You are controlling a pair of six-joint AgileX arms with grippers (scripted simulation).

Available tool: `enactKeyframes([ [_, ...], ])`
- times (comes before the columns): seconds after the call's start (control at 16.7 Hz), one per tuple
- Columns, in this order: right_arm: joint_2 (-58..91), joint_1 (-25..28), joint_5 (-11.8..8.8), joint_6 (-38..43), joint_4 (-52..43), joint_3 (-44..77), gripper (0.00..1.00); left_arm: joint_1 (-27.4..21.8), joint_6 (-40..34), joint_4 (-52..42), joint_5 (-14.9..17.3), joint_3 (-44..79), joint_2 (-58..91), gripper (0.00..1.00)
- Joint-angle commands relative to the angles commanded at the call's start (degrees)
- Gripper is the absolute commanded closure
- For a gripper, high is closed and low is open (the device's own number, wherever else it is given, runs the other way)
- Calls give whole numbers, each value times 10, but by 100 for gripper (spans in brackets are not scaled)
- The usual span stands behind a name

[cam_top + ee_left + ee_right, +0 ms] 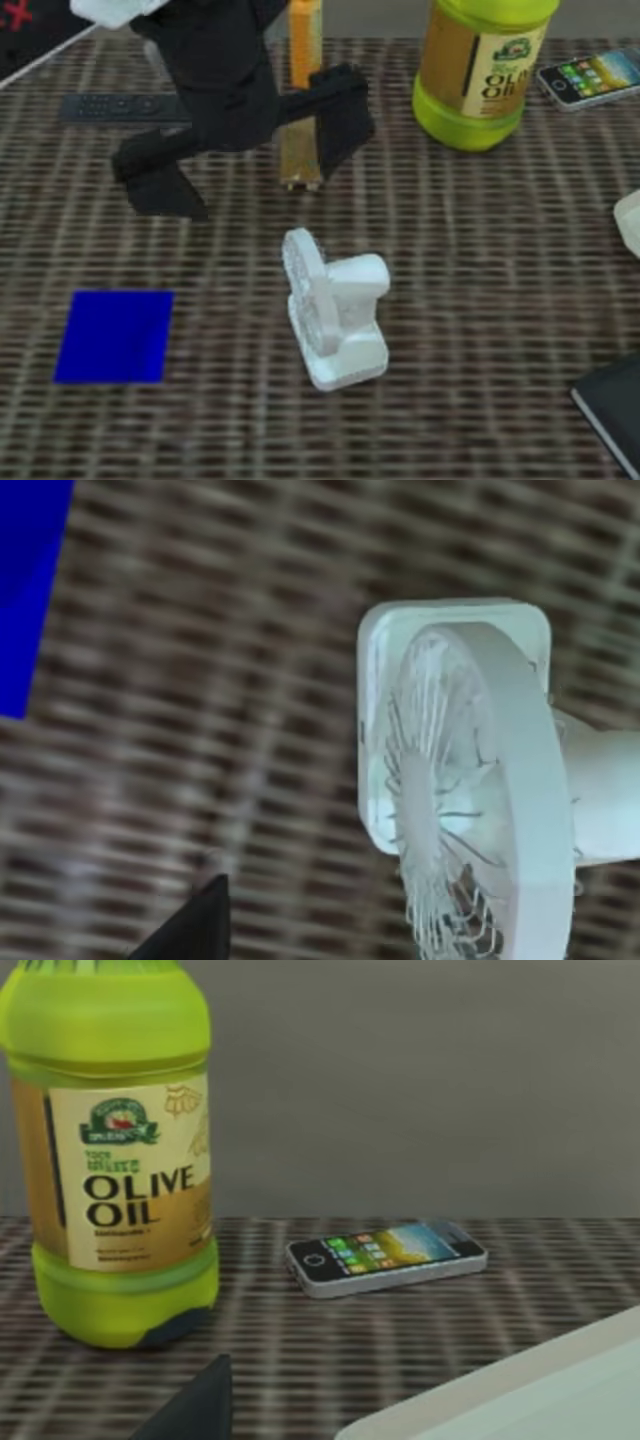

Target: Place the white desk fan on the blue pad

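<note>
Lying flat near the bench's front-left corner, the blue pad [114,336] is bare. The left gripper [240,160] hovers with fingers spread wide, empty, behind the white desk fan [335,310], which stands mid-bench. Light, stiff plastic by the look; its grille seems fragile, so the chunky motor housing looks the safer hold. Only a finger of the right gripper is seen.

Table [480,300] covered in brown woven mat, checked weave pattern. Plain grey wall [420,1080] behind table's far edge. Light even, shadows soft.
</note>
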Motion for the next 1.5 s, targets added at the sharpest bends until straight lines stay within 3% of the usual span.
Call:
enactKeyframes([
  [0.24, 0, 0, 0, 0, 0, 0, 0, -38, -54, -83, 0, 94, 105, 0],
  [0.54, 0, 0, 0, 0, 0, 0, 0, -44, -64, -98, 0, 107, 122, 0],
  [1.14, 0, 0, 0, 0, 0, 0, 0, -43, -62, 16, 0, -16, 113, 0],
  [1.38, 0, 0, 0, 0, 0, 0, 0, -43, -62, 20, 0, -20, 113, 0],
  [1.5, 0, 0, 0, 0, 0, 0, 0, -43, -62, 20, 0, -20, 113, 15],
])
